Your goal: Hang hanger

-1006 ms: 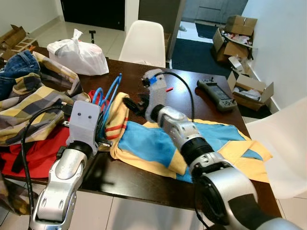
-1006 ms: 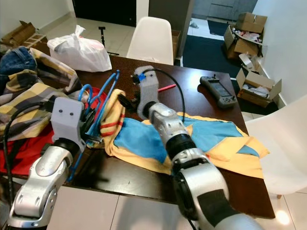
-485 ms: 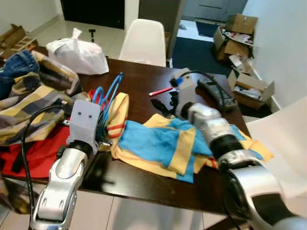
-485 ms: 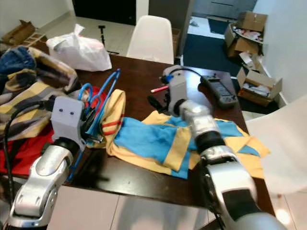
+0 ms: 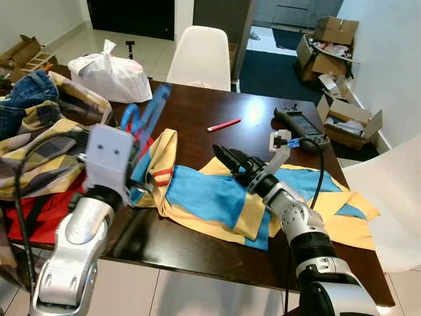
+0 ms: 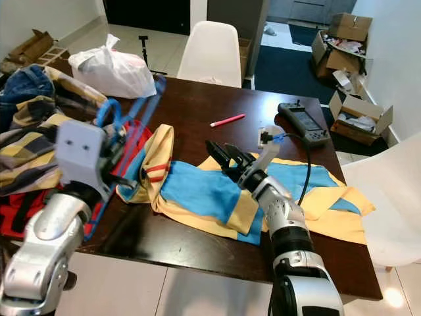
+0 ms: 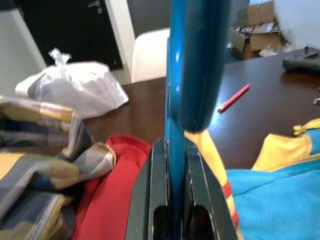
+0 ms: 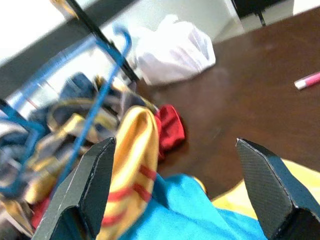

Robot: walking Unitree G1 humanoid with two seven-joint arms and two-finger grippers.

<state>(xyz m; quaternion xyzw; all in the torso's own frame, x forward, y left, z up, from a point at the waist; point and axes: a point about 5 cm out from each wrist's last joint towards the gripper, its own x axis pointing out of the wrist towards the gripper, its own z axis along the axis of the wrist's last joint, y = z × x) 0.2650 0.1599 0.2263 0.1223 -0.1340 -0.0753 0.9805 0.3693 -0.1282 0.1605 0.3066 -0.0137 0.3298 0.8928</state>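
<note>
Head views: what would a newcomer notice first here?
The left hand shut on a blue hanger, raised over the clothes pile at the table's left. Next, the right hand, open, above the blue-and-yellow shirt spread mid-table.

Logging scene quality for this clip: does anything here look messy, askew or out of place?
Yes. Clothes are heaped untidily: the yellow-and-blue shirt lies crumpled across the dark table, with plaid and red garments piled at the robot's left. A pink pen lies loose, and torn cardboard boxes litter the floor.
</note>
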